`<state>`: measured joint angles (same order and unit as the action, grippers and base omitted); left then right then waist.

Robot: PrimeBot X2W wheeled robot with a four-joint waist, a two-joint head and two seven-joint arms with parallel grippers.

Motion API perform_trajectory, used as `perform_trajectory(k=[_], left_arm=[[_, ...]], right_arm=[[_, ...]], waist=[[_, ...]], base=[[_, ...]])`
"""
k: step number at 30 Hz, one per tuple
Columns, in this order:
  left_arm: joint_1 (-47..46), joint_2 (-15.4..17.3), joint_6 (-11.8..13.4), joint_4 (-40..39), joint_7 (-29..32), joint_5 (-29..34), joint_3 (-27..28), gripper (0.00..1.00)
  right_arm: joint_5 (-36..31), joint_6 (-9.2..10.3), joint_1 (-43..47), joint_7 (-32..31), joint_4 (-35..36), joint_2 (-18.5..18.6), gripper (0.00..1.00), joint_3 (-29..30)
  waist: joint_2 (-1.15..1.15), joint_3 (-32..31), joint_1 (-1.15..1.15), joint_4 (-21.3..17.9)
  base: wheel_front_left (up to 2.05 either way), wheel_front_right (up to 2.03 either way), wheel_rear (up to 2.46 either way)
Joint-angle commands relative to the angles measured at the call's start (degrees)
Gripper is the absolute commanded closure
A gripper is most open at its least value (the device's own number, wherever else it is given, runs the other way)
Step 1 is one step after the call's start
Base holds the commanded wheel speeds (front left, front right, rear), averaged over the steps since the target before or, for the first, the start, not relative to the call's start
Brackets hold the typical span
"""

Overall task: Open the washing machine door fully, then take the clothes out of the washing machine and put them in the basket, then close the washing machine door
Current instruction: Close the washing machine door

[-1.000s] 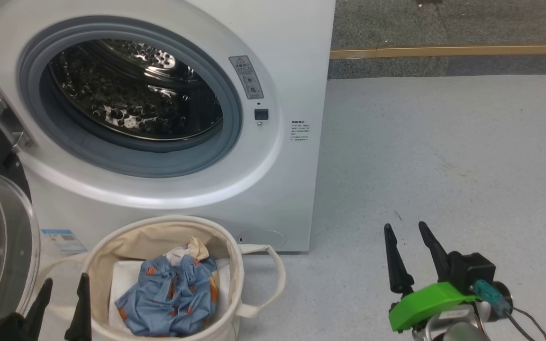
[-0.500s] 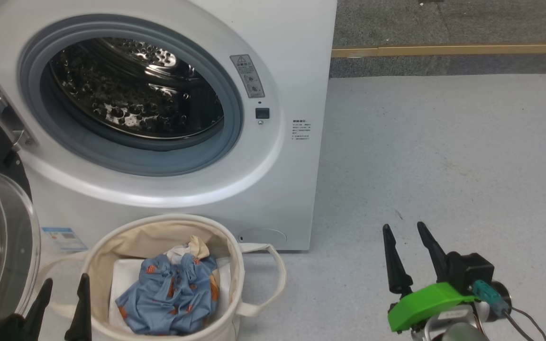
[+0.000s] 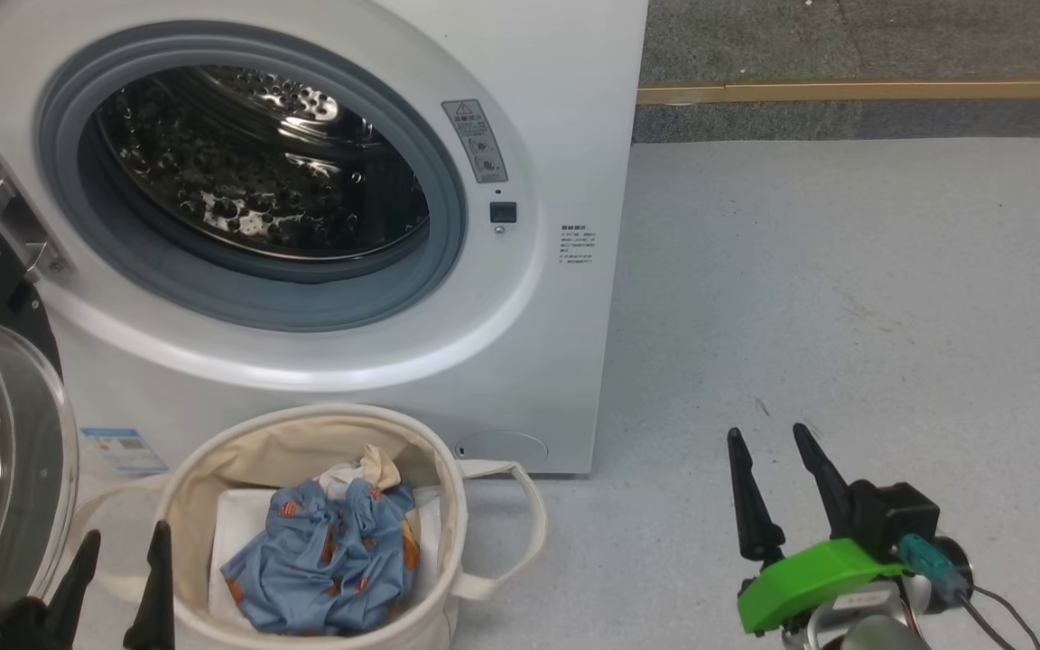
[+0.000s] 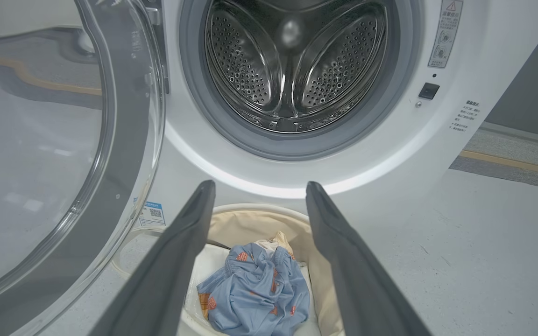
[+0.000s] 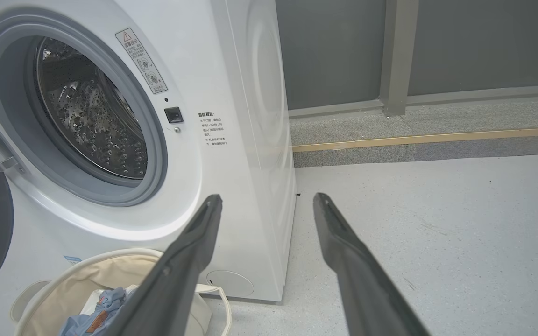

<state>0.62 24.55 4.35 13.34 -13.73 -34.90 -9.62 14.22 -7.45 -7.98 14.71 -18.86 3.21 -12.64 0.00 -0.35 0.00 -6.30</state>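
Clothes [image 3: 321,564]: in the basket [image 3: 267,460], before the washing machine [image 3: 556,361]; drum [image 3: 249,181] apparently empty.
Washing machine door [image 4: 40,154]: swung open, left.
Left pincer [image 3: 125,533], right pincer [image 3: 768,433]: spread wide, holding nothing.
Step in hand: none, both pincers still; closing the door is yet to come.

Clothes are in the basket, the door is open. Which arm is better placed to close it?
Likely left. The left hand, open and empty, is beside the washing machine door, which hangs open on that side. The right hand is over the floor, far from it.
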Motion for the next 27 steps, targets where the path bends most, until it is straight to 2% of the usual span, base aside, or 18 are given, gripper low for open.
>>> perform_trajectory(k=[1,15,21,27], left_arm=[[-3.45,2.18,-0.23,-1.00,-0.76,0.33,2.47,0.00],[-3.80,1.95,-0.43,-0.02,-0.80,-0.17,1.92,0.00],[-3.87,2.04,-0.35,0.23,-0.67,-0.37,1.74,0.00],[-3.82,2.27,-0.13,0.06,-0.58,-0.48,1.65,0.00]], right_arm=[[0.34,-0.03,-2.15,0.29,1.59,-0.22,0.00,-1.42],[0.14,-0.03,-2.20,0.29,1.51,-0.20,0.00,-1.63],[0.12,-0.03,-2.04,0.29,1.44,-0.15,0.00,-1.58],[0.10,-0.03,-1.95,0.29,1.48,-0.17,0.00,-1.54]], waist=[[0.00,0.01,0.00,-0.01],[0.00,-0.08,0.00,0.00],[0.00,0.04,0.00,0.07],[0.00,0.35,0.00,0.04]], base=[[0.00,0.00,0.00],[-0.18,0.11,0.07],[-1.25,1.05,0.21],[-2.03,1.83,0.21]])
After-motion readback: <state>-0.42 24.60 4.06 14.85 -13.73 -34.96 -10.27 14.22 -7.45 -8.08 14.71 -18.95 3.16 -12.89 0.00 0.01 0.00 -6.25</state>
